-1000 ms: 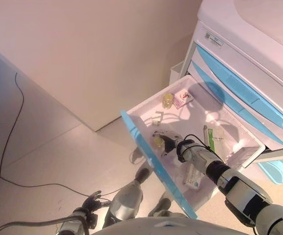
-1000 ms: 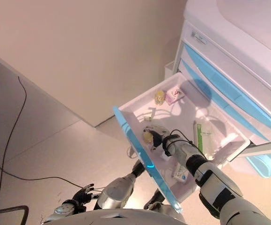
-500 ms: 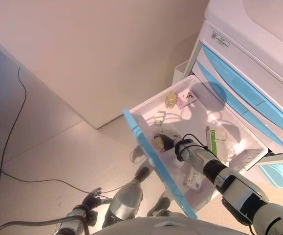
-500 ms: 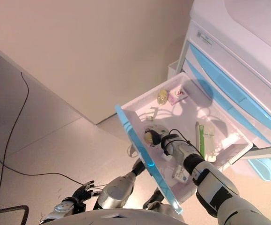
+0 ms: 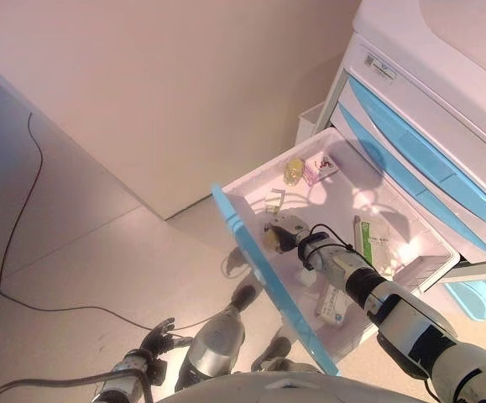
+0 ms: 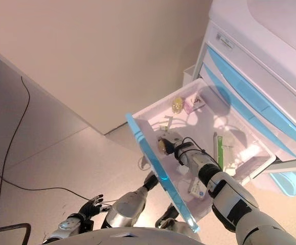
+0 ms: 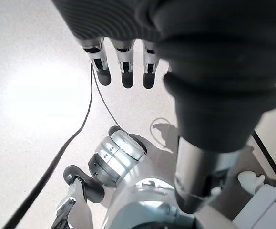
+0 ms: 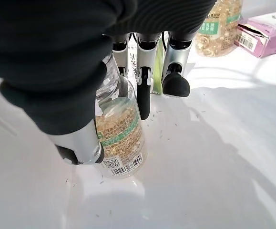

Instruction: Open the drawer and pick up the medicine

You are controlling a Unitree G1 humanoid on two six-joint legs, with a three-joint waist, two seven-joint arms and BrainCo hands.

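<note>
**Right wrist view: hand closed on a capsule bottle in the open drawer**

Largest in the head views is the white cabinet with pale blue drawer fronts [image 5: 427,159]. Its open white drawer with a blue front panel [image 5: 263,269] juts out toward the robot. Inside the drawer lie a flat white and green medicine box [image 5: 372,243] and a second white box [image 5: 333,304], nearer the front panel. At the far corner are a small pink carton [image 5: 319,167] and, just beside it, a small clear bottle of yellow capsules [image 5: 293,171].

The right hand [image 5: 291,232] reaches into the drawer. Its thumb and fingers [image 8: 144,98] are curled round a clear bottle of yellow capsules with a green label [image 8: 120,138], which stands on the drawer floor.

The left hand [image 6: 89,209] hangs low over the floor, fingers relaxed and holding nothing.
</note>
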